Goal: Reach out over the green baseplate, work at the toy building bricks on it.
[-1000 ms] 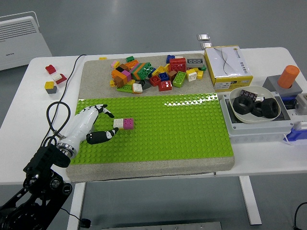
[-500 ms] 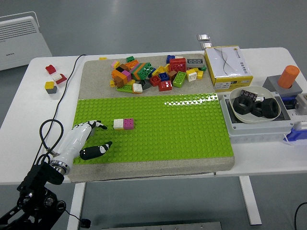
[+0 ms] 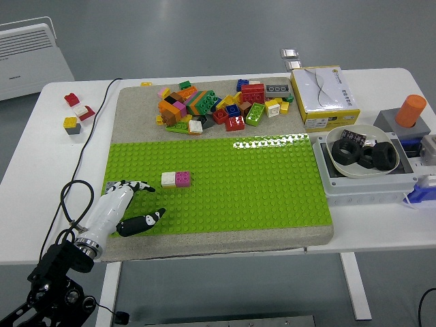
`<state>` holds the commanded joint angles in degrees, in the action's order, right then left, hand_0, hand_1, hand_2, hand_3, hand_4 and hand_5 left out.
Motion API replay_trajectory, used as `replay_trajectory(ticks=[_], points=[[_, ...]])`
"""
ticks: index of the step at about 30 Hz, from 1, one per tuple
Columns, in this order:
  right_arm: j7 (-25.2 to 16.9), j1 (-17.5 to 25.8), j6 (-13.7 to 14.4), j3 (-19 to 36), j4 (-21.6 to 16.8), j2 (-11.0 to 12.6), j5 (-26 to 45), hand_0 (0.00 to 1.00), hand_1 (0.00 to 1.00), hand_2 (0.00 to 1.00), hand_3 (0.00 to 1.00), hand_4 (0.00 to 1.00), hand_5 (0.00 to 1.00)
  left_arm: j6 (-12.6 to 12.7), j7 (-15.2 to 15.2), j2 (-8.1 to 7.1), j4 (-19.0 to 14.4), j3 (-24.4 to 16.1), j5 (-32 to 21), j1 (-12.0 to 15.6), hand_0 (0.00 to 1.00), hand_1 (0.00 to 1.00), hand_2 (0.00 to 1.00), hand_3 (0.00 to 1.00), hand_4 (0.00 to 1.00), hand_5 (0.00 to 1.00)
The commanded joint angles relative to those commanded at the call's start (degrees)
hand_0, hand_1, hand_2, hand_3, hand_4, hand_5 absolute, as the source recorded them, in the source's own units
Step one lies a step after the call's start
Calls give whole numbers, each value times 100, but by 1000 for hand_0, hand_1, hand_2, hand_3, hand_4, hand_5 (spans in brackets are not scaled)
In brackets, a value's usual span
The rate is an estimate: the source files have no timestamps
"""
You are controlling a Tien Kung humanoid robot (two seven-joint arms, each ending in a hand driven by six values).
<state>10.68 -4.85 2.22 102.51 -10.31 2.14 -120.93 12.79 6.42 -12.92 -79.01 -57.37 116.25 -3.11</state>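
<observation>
The green baseplate (image 3: 238, 184) lies on a grey slab in the middle of the table. A white brick and a magenta brick (image 3: 176, 179) sit joined side by side on its left part. My left hand (image 3: 139, 203), white with black fingers, rests over the plate's near left corner, fingers spread and holding nothing. It lies below and left of the brick pair, apart from it. A heap of loose coloured bricks (image 3: 214, 105) lies on the grey slab behind the plate. The right arm does not show.
A yellow and white box (image 3: 323, 95) stands at the back right. A white bowl of black rings (image 3: 363, 150) sits on a grey tray, with an orange cylinder (image 3: 410, 109) beyond. A few loose bricks (image 3: 75, 112) and a black cable (image 3: 85, 157) lie at the left.
My left hand has drawn back from the brick pair toward the plate's near left corner. The white and magenta bricks stay in place.
</observation>
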Motion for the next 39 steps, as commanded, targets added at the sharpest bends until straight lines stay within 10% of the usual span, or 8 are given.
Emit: replay_trajectory(ticks=[39], points=[[31, 21, 38, 361, 0, -34, -232, 672, 674, 728, 742, 750, 989, -30, -107, 264, -196, -1237, 495, -44, 907, 853, 842, 731, 783, 480]])
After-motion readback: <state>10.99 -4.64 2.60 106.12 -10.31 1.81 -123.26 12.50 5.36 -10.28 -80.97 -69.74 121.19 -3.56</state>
